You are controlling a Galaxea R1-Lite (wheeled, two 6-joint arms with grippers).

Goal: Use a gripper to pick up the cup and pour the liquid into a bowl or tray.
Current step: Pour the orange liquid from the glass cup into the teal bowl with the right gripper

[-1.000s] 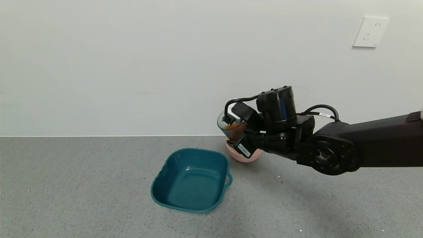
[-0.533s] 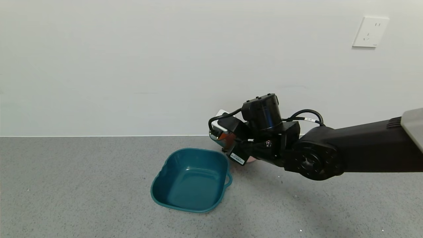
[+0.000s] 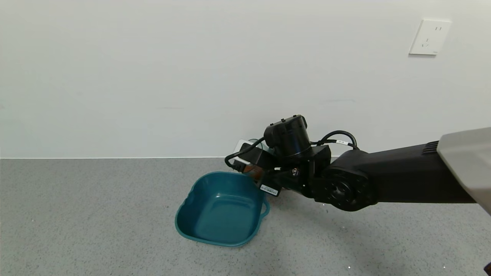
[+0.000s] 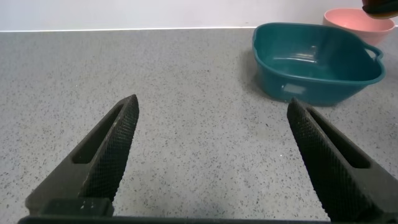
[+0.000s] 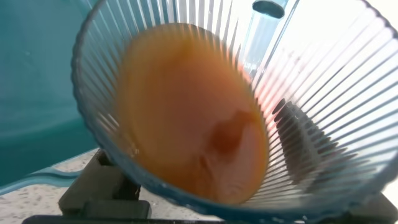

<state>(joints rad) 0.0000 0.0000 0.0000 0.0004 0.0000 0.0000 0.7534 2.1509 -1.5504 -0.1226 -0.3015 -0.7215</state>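
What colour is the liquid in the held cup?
Translucent reddish-brown, like tea. The liquid shows best in the right wrist view, inside the ribbed cup.

No text can be read: the white label [image 3: 269, 189] on the right arm (near its wrist) is illegible.

Grey speckled counter [image 3: 96, 214] runs back to a plain white wall [image 3: 153, 76]. A white socket plate [image 3: 430, 37] is mounted high on the wall, right side. A pink bowl [image 4: 351, 18] sits on the counter near the wall.
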